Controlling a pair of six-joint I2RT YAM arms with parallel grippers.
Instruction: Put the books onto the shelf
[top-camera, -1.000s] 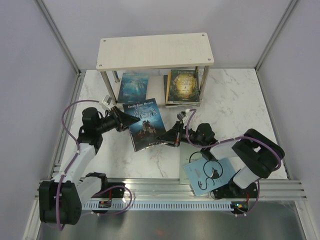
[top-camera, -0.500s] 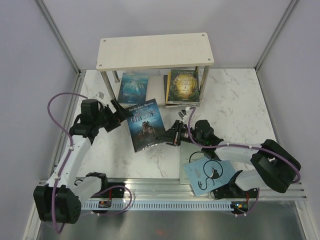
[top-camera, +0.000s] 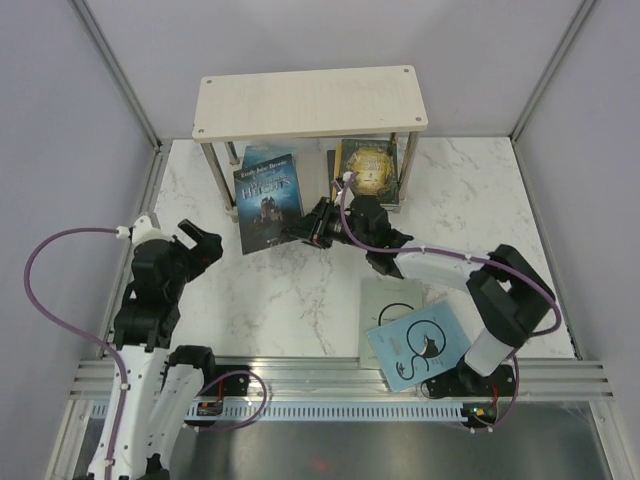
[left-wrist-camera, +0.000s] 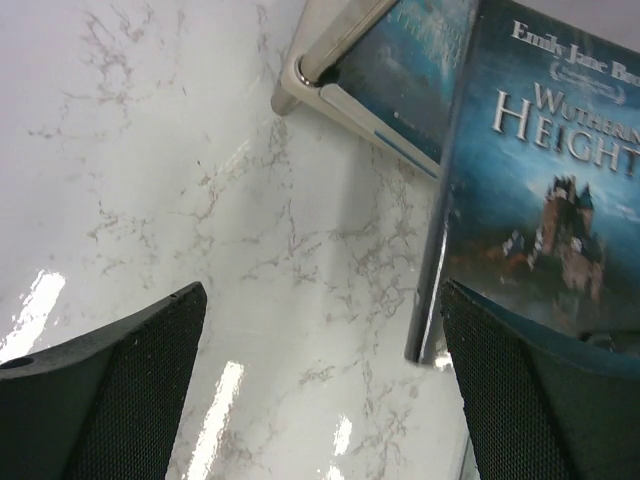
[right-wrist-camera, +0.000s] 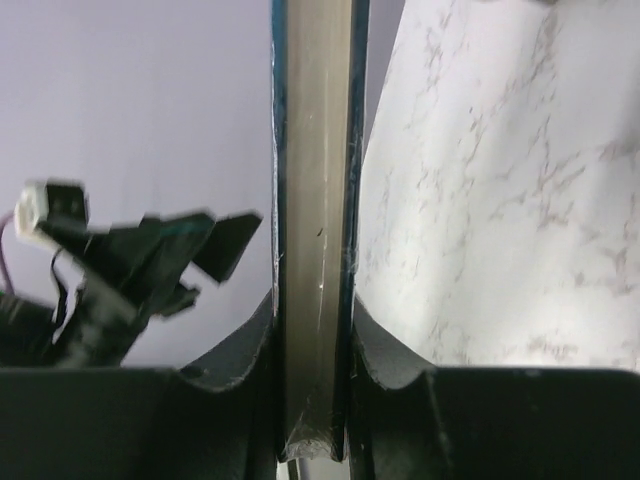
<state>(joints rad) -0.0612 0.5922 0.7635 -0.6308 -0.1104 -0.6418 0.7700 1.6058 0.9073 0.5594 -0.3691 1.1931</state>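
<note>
We were mid-step at the shelf (top-camera: 310, 102), upper middle of the overhead view: another paperback headed for its lower board, where a teal book (left-wrist-camera: 420, 70) and a green-and-gold book (top-camera: 366, 168) lay. Next move, we figured, called for tipping it flat and sliding it in. Our Wuthering Heights paperback (top-camera: 266, 198), dark blue with a castle, stood tilted just left of centre, in front of that board. Right gripper (top-camera: 305, 226) was clamped on its edge; left gripper (top-camera: 192, 243), lower left, gaped wide, empty.
</note>
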